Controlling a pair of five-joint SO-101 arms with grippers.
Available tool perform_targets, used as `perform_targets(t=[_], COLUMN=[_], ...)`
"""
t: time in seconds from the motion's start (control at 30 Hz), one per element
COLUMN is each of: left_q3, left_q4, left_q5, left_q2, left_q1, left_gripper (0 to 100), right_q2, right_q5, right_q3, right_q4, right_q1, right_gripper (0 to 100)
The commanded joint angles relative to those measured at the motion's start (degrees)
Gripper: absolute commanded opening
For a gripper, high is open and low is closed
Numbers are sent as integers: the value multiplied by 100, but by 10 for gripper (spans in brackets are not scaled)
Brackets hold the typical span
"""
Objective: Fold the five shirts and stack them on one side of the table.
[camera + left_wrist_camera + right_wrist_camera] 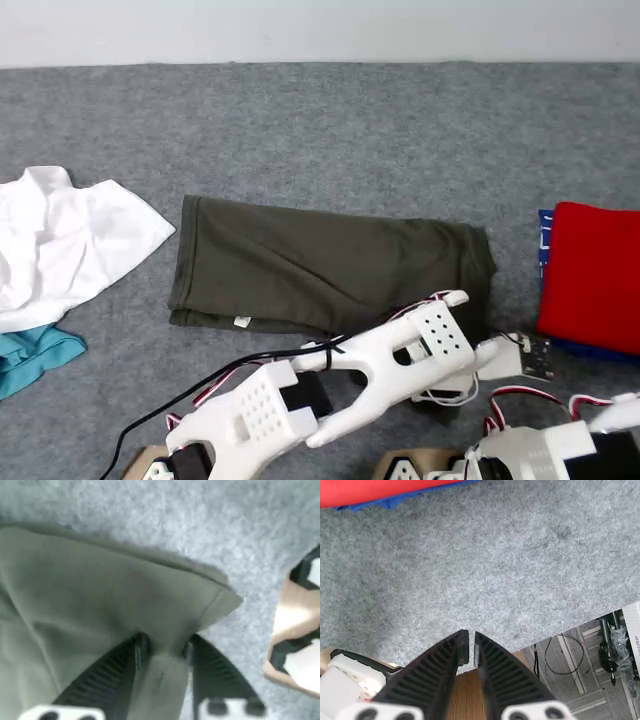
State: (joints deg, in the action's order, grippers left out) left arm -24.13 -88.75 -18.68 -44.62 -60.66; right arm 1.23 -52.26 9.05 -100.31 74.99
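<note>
An olive shirt (320, 265), folded into a long strip, lies across the middle of the grey table. My left gripper (162, 647) is closing on a pinch of its cloth (100, 605) close to a corner of the fabric. In the high view the left arm (400, 350) stretches from the near edge to the strip's near right end. A red shirt (592, 275) lies folded on a blue one (545, 235) at the right edge. At the far left a crumpled white shirt (60, 245) lies partly over a teal one (35, 355). My right gripper (471, 640) is shut on nothing, above bare carpet near the table's edge.
The right arm's base (540, 445) sits at the near right corner. The grey carpet (330, 130) stretches behind the olive strip. Past the table edge, the right wrist view shows a floor with cables (570, 655). The red and blue stack (370, 490) lies beyond the right gripper.
</note>
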Motion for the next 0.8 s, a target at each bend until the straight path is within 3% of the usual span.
perform_targets(t=[0.0, 0.33, 0.77], left_q3=[-303, -822, -1349], left_q4=[44, -615, -510], left_q5=[53, 9, -132], left_q2=[-44, 457, 448], left_q1=[0, 88, 941], left_gripper=[17, 14, 14], right_q2=[259, 259, 259], right_q5=[-53, -62, -62], right_q3=[316, 316, 316], right_q4=[-163, -163, -163], right_q1=[40, 66, 75], right_gripper=[37, 37, 37])
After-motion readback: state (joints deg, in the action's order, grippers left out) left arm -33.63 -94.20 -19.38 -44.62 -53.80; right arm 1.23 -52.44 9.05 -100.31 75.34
